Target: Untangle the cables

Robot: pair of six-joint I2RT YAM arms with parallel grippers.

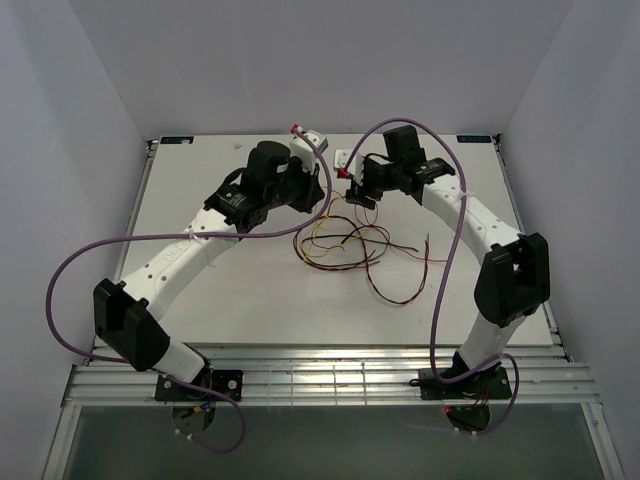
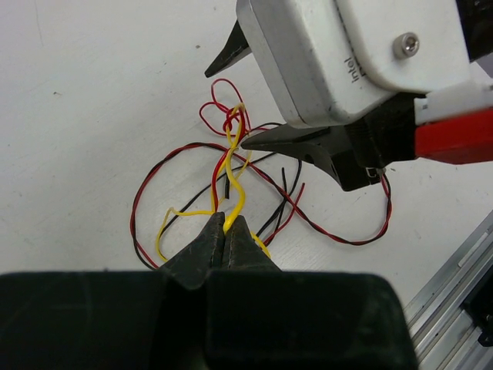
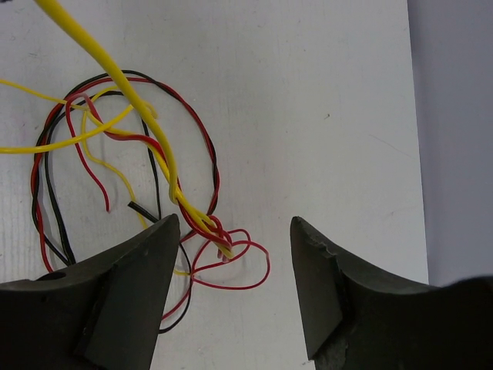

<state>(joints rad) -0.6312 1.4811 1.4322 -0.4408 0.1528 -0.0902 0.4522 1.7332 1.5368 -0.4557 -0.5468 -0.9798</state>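
Note:
The cables (image 1: 350, 247) are thin yellow, red and black wires lying in tangled loops on the white table, between the two arms. My left gripper (image 2: 228, 225) is shut on a yellow wire (image 2: 233, 173), which runs from a twisted red and yellow knot (image 2: 233, 123); in the top view this gripper (image 1: 318, 200) is at the bundle's far edge. My right gripper (image 3: 231, 231) is open well above the table, with the same knot (image 3: 219, 235) between its fingers, touching neither. The yellow wire (image 3: 115, 73) runs taut up and to the left. The right gripper also shows in the top view (image 1: 357, 197).
The right wrist's white camera housing (image 2: 323, 54) hangs close over the cables in the left wrist view. The table's aluminium front rail (image 1: 330, 380) lies near the arm bases. Grey walls enclose the table (image 1: 230, 290) on three sides.

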